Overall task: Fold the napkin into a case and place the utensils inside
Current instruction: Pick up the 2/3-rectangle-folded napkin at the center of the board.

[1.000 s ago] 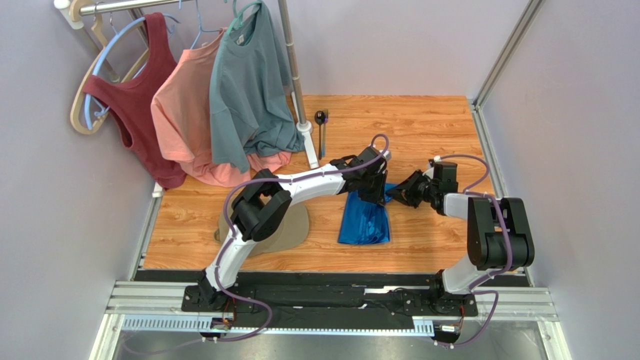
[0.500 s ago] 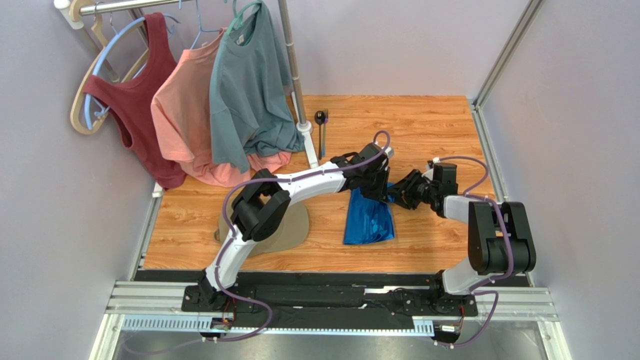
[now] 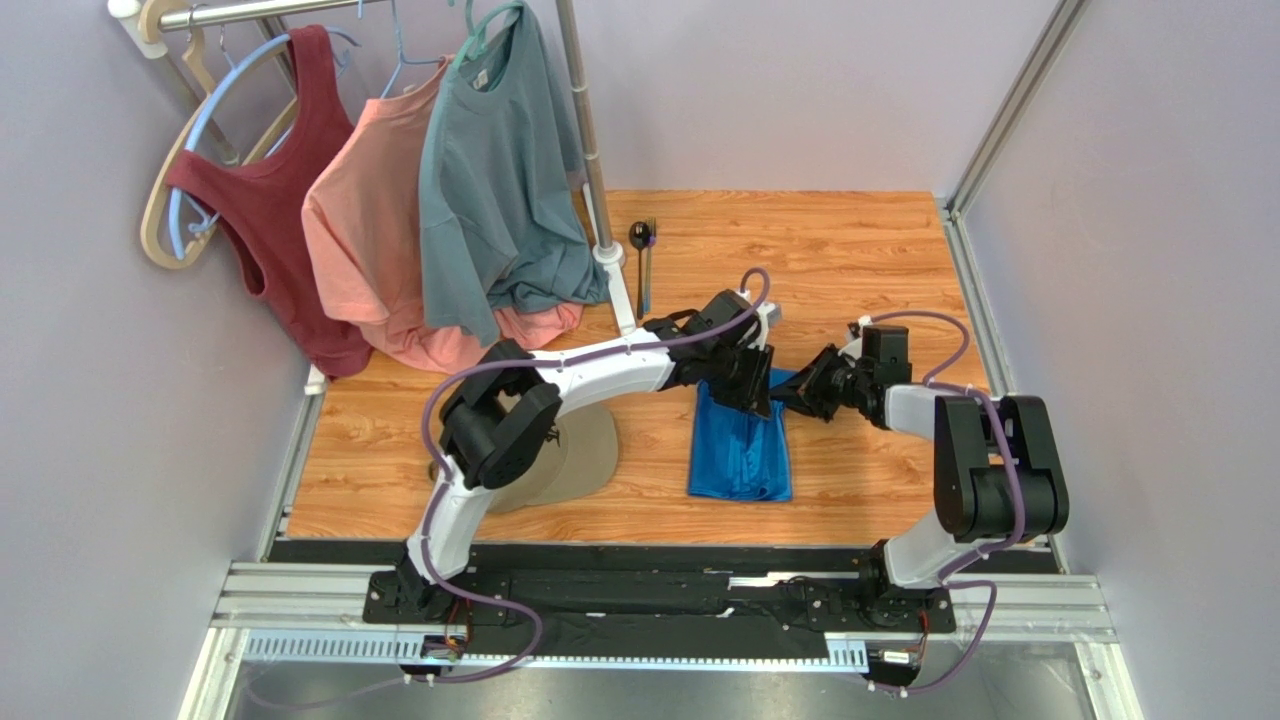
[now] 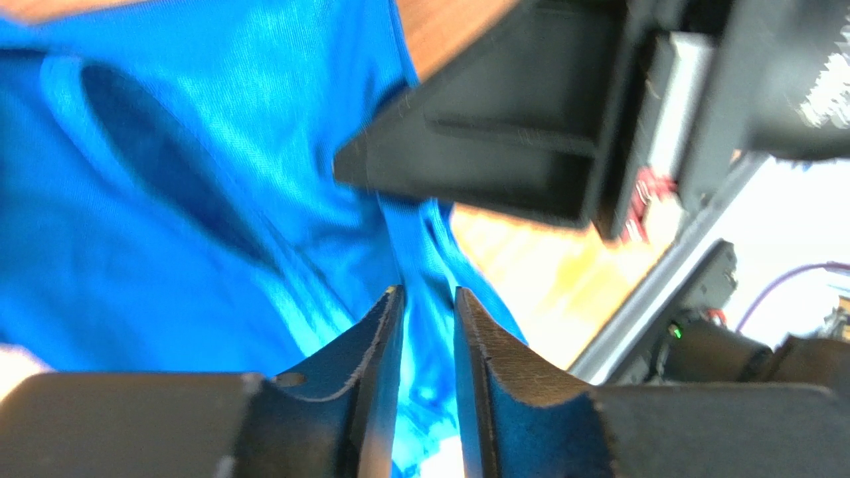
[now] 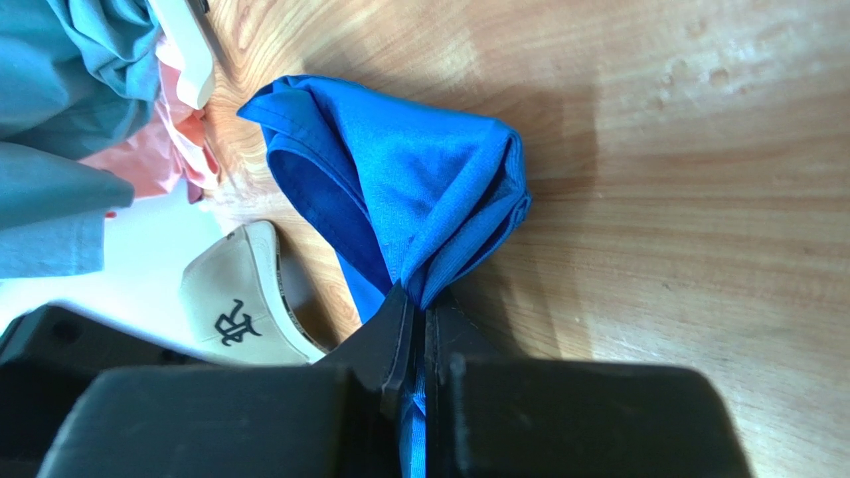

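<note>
Though slack at the parted left pincer (image 4: 429,299), shiny creased blue napkin (image 3: 736,450), 1 fold tight in the right pincer (image 5: 418,305).

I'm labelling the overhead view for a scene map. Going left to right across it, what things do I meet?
maroon tank top → peach shirt → grey-teal T-shirt → utensils → napkin. The tan cap is omitted: it overlaps the T-shirt's span.

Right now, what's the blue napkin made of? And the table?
The napkin looks like thin satiny cloth, maybe polyester: it shines and bunches into soft folds. The table looks like wood or wood-look laminate: light grain, smooth sheen.
</note>
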`<move>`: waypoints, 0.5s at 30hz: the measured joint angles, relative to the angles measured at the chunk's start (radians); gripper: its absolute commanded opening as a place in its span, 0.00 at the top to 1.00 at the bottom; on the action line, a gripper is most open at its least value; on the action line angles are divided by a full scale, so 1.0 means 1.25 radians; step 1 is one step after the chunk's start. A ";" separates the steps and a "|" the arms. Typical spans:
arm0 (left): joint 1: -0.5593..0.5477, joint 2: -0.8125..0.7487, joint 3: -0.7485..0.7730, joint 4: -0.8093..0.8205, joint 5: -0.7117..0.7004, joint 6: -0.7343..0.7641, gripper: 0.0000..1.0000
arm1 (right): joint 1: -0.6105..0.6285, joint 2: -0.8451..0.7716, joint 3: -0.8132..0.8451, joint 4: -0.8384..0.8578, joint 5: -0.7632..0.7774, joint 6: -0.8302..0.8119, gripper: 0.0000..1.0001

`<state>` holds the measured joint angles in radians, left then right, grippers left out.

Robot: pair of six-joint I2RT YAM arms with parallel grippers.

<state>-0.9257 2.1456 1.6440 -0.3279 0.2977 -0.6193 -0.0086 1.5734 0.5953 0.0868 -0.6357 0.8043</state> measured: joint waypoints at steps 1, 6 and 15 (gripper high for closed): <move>0.004 -0.020 -0.019 0.002 0.004 0.000 0.76 | 0.000 0.000 0.005 -0.007 0.001 -0.009 1.00; 0.058 -0.092 -0.076 0.015 0.017 -0.003 0.97 | 0.001 -0.004 0.038 -0.061 0.023 -0.067 0.96; 0.134 0.011 -0.002 0.016 0.005 0.007 1.00 | 0.001 -0.005 0.069 -0.124 0.035 -0.139 0.89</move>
<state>-0.7578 2.1590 1.6413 -0.3077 0.3046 -0.6102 -0.0078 1.5665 0.6815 -0.0681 -0.5919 0.6300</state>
